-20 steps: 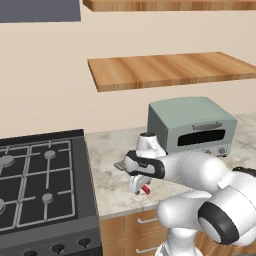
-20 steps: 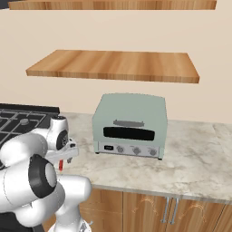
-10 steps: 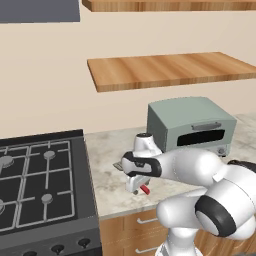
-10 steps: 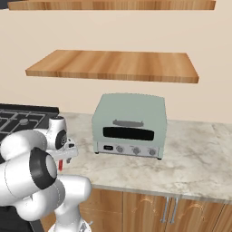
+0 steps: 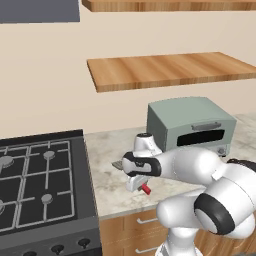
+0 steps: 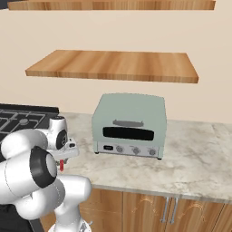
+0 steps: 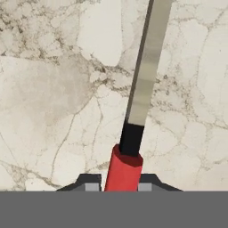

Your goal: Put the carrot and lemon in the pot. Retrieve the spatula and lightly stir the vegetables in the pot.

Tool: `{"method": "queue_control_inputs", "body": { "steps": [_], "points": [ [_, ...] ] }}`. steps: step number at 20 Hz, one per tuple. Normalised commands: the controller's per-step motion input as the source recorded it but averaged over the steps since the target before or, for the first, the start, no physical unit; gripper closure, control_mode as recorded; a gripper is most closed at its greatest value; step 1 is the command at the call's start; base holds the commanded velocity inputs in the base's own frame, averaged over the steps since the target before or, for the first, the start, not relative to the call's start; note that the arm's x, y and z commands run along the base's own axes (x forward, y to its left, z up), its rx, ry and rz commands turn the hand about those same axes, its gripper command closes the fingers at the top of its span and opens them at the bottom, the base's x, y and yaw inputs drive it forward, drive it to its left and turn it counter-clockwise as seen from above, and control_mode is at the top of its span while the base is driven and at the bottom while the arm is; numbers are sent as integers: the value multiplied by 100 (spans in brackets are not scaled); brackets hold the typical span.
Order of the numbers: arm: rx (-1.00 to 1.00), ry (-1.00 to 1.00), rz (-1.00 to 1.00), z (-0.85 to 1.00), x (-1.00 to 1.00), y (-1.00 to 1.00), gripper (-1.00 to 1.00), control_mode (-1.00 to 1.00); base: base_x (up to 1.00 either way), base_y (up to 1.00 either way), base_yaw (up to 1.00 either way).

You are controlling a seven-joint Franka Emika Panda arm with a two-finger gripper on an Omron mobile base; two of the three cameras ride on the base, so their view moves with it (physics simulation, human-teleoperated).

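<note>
Black iron grates of the stove point(image 5: 35, 185) fill the left of the left base view, cut off by the frame's left and bottom edges; its front knobs show as dim dark discs, too small to make out any markings. To its right the marbled surface point(image 5: 107, 172) runs on toward the wall. Over that surface the hand point(image 5: 134, 184) points downward, its fingertips hidden behind its own white body from this side. A short stub of the red handle of the spatula point(image 5: 145, 188) pokes out below the hand, and a small grey corner of the blade shows at the hand's left; the rest of the tool is covered by the arm.

In the hand view the spatula point(image 7: 133, 133) runs up the picture: red handle at the bottom, a short black neck, then the flat grey blade, whose far end is cut off by the top edge. The two dark fingers point(image 7: 89, 181) sit close against either side of the red handle, so the hand is narrowed onto it. Whether the tool still lies on the marble or is lifted clear cannot be told.

Further right stands the pale green toaster oven point(image 5: 189, 125), its lower part hidden by the arm in the left base view. In the right base view the oven point(image 6: 130, 124) shows whole, with a row of small front knobs whose markings are unreadable. No writing or brand can be read anywhere. A wooden shelf point(image 6: 113, 65) hangs on the wall above.
</note>
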Motion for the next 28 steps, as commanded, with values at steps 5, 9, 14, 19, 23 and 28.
{"method": "queue_control_inputs", "body": {
  "steps": [5, 9, 14, 19, 23, 28],
  "points": [
    [0, 0, 0, 0, 0, 0, 100, -100, 0, 0, 0],
    [1, 0, -1, 60, -60, -29, 100, -100, 0, 0, 0],
    [0, 6, -5, 97, -40, -46, 100, -100, 0, 0, 0],
    [0, 9, -26, 66, -57, -57, 100, -100, 0, 0, 0],
    [0, 5, -30, 72, -25, -49, 100, -100, 0, 0, 0],
    [0, 4, -11, 44, -9, -13, 100, -100, 0, 0, 0]
  ]
}}
